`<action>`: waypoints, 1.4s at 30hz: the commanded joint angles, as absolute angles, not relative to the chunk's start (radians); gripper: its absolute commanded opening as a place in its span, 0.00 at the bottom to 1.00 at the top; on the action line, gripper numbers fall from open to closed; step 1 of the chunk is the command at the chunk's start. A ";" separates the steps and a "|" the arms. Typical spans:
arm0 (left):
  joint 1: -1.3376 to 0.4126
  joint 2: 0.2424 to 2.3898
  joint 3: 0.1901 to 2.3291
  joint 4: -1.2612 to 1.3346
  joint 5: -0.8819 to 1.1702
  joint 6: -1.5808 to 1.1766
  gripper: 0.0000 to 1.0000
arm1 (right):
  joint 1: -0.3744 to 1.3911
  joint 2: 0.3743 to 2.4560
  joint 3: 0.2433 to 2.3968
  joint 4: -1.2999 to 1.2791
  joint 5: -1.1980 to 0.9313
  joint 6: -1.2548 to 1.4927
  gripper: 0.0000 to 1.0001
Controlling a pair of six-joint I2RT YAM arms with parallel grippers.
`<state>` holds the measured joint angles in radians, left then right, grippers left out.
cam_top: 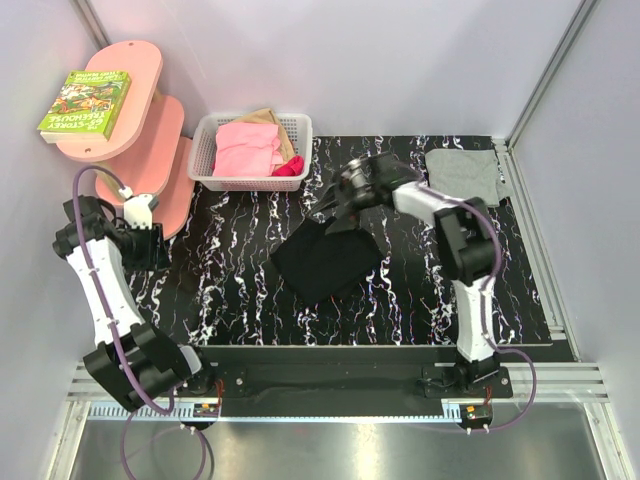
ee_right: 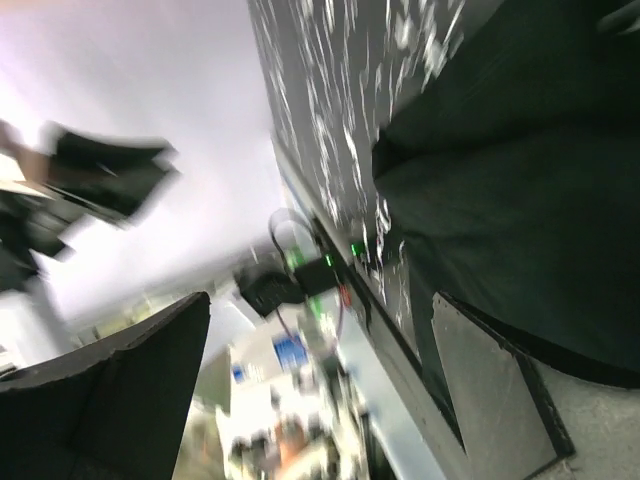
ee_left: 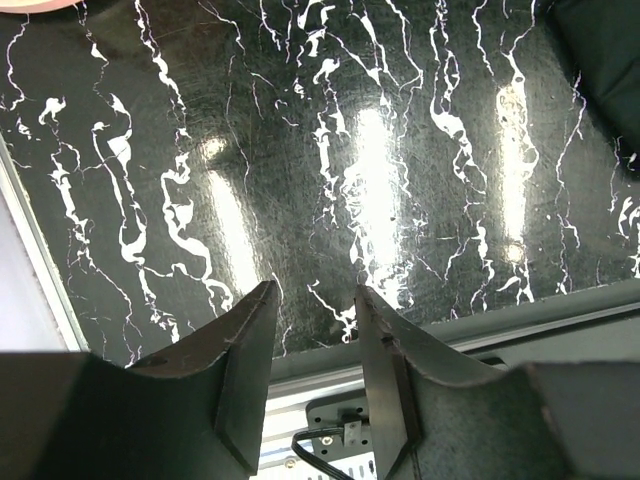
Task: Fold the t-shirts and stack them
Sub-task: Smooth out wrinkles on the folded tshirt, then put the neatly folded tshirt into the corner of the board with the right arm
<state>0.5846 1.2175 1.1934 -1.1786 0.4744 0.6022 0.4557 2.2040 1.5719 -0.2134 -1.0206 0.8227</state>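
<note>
— Closest up, left pincer (ee_left: 315,295) at nine o'clock: part-open, empty, over bare worktop (ee_left: 300,150). Black t-shirt (cam_top: 325,262)?
— Folded at centre, askew. Right pincer (ee_right: 320,298) hangs spread wide at its twelve o'clock edge, holding nothing. Grey t-shirt (cam_top: 463,172) lies folded at one o'clock.
— Risk?
— If I pinch one layer only, I'd expect the fold to spill open on the way over.

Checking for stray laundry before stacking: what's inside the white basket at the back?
The white basket holds bunched pink cloth, a tan piece behind it and a small red piece at its right. Whatever lies beneath them is covered.
</note>
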 commanded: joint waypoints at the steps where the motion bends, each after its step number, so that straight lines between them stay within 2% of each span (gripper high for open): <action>1: 0.499 1.178 1.249 -1.192 0.430 0.577 0.42 | 0.253 2.037 1.497 -0.221 -0.974 0.793 1.00; 6: 0.205 1.135 1.233 -1.170 0.348 0.471 0.44 | 0.141 2.026 1.326 -0.221 -0.818 0.709 1.00; 9: 0.105 1.152 1.236 -1.158 0.288 0.404 0.43 | 0.124 2.039 1.293 -0.236 -0.758 0.657 1.00; 21: 0.005 1.163 1.230 -1.143 0.259 0.338 0.42 | 0.146 2.097 1.264 -0.298 -0.742 0.485 1.00; 24: -0.064 1.169 1.221 -1.137 0.163 0.318 0.40 | 0.202 2.106 1.267 -0.319 -0.730 0.440 1.00; 28: -0.075 1.144 1.233 -1.138 0.164 0.319 0.41 | 0.305 2.121 1.264 -0.357 -0.681 0.390 1.00; 42: -0.084 1.155 1.221 -1.137 0.172 0.313 0.41 | 0.410 2.148 1.154 -0.311 -0.681 0.459 1.00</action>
